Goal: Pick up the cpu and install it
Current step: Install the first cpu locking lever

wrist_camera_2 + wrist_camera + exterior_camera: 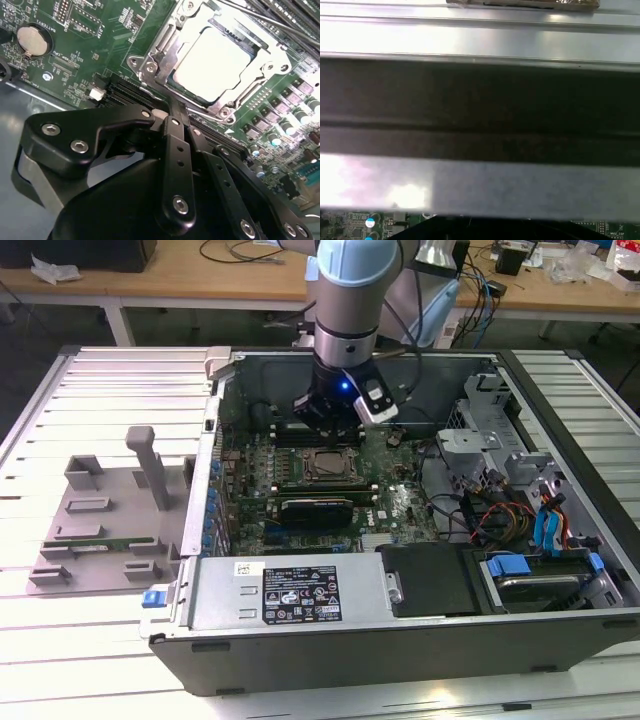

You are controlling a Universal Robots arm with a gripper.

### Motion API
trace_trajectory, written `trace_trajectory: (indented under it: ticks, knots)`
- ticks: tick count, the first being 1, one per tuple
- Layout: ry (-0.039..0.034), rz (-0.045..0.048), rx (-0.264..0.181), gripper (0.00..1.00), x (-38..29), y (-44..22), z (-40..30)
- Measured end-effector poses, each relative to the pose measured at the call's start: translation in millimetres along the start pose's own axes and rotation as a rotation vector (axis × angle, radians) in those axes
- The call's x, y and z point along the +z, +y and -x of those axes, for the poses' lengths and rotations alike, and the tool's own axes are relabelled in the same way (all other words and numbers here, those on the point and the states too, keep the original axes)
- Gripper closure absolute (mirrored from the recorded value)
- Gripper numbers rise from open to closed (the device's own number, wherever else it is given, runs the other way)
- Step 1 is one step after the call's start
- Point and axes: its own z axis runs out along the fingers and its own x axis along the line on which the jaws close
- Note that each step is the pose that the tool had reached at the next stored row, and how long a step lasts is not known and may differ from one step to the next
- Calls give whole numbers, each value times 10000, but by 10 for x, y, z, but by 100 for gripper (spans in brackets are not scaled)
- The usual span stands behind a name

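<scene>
cpu (215, 62) sits seated in the motherboard socket (172, 55), upper middle of the second wrist view, metal retention frame down around it. In the exterior view it's at frame centre (326, 466), inside the open PC case (400, 640) on the slatted table (100, 380). hand (325, 418) hovers just above-left of the socket; its fingers (175, 150) are closed together, gripping nothing.

Single arm (348, 280) reaching straight down from twelve o'clock in the exterior view, wrist vertical, black gripper (172, 117) with fingers drawn together, holding nothing
</scene>
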Motion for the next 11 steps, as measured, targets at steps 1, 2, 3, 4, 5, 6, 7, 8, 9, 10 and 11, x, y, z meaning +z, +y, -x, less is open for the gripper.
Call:
trace_trajectory:
  ticks: [1, 2, 3, 4, 5, 6, 7, 8, 9, 10, 11]
  knots:
    - [1, -1, 0, 89, 7, -1, 11]
    - [3, -2, 1, 89, 13, -2, 19]
    - [4, -5, 1, 89, 15, -3, 24]
    - [5, -7, 2, 89, 18, -4, 32]
    - [2, -6, 1, 89, 22, -5, 40]
    - [0, -6, 1, 89, 25, -8, 43]
    - [-3, -6, 0, 89, 28, -13, 48]
    - [-1, -15, 1, 89, 27, -18, 49]
    - [1, -17, 3, 89, 26, -19, 48]
    - [2, -18, 2, 89, 21, -19, 48]
    - [-2, -17, 0, 89, 11, -18, 48]
